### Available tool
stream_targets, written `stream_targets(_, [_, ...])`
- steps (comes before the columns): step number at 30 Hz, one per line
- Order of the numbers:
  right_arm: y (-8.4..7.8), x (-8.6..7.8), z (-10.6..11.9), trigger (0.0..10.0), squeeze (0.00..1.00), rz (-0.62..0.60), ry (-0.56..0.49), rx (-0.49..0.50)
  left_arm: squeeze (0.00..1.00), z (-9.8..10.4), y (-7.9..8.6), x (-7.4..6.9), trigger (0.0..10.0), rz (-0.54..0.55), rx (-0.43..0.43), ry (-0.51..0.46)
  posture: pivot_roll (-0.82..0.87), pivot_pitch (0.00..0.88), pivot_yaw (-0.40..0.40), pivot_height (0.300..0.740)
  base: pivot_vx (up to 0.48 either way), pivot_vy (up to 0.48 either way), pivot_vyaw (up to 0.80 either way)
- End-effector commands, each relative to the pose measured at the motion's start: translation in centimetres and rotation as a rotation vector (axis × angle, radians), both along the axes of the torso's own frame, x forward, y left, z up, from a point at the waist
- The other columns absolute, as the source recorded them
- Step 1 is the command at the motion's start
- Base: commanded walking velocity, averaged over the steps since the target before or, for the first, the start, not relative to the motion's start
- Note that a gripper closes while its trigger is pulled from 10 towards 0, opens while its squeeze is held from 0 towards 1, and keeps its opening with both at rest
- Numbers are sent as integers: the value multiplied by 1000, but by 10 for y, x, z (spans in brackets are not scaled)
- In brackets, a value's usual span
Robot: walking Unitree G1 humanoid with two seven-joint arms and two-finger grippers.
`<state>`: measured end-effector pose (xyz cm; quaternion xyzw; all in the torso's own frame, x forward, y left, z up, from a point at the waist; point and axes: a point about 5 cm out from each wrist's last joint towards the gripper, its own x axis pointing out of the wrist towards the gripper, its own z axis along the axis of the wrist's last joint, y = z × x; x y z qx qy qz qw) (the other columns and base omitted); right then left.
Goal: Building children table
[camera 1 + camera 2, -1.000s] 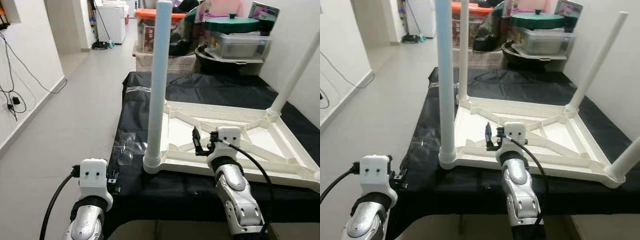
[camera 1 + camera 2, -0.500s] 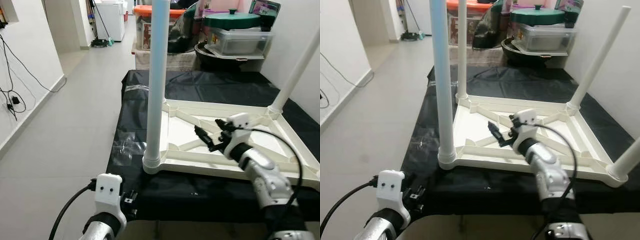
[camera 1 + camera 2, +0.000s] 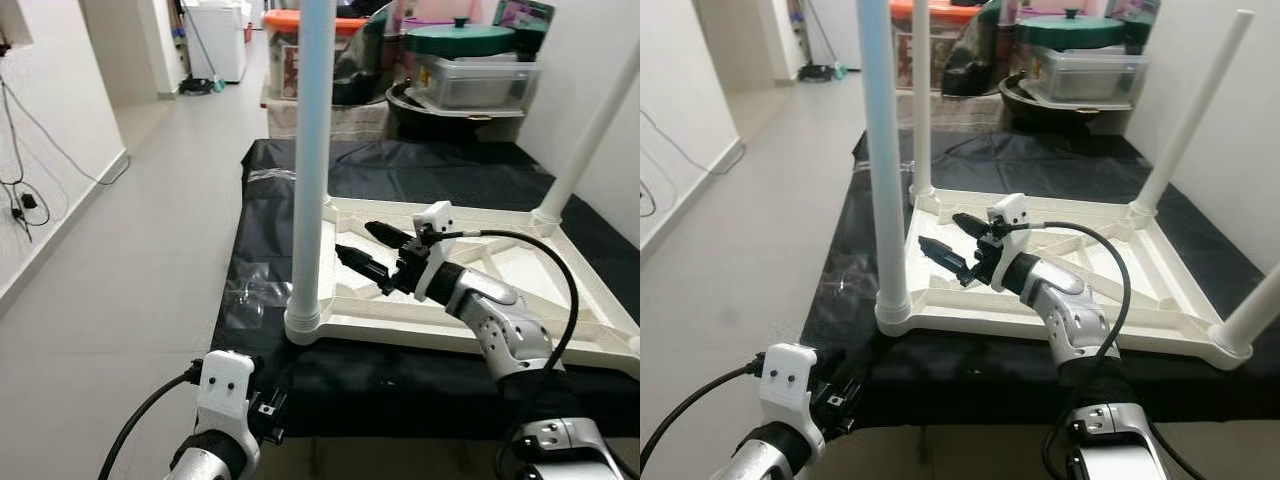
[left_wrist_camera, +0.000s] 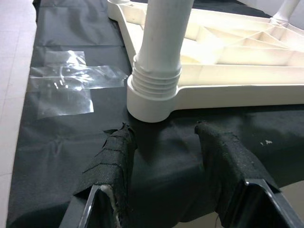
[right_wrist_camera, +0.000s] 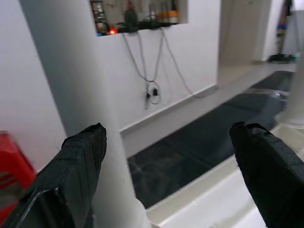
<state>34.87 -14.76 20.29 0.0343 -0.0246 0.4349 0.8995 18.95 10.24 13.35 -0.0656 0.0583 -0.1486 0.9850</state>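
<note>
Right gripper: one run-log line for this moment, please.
right gripper: open, beside near leg, not touching | left gripper: open, low by leg socket | table: upside down on black sheet

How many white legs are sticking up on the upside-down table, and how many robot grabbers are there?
White table legs: 4
Upside-down table top: 1
Robot grippers: 2, the left gripper and the right gripper
Total: 7
</note>
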Motion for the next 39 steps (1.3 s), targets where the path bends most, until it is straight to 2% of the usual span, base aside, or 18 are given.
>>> stream_targets(1, [12,0,3,10000,0,72,-20,2,0,1,-1,-4,10000,-14,0,12,112,65,-63,740,0,0,0])
stream_targets(5, [17,3,4,10000,0,90,-47,-27,0,1,-1,-5,10000,-16,9,16,114,71,-66,740,0,0,0])
stream_targets(11, [21,0,2,10000,0,192,-21,-46,0,2,-2,-5,10000,-21,9,18,113,80,-71,740,0,0,0])
stream_targets(22, [28,2,7,10000,0,222,-49,-45,0,2,-2,-5,10000,-20,8,22,113,83,-70,740,0,0,0])
stream_targets(28, [40,3,13,10000,0,269,-71,-36,0,2,-3,-5,10000,-20,7,27,113,84,-71,740,0,0,0])
stream_targets(34, [45,2,12,10000,0,284,-73,-39,0,2,-3,-5,10000,-19,7,27,114,87,-73,740,0,0,0])
stream_targets(36, [55,1,11,10000,0,308,-68,-35,0,2,-3,-5,10000,-19,8,27,109,88,-73,740,0,0,0])
stream_targets(39, [60,1,11,10000,0,317,-69,-30,0,3,-3,-5,10000,-21,9,26,110,87,-74,740,0,0,0])
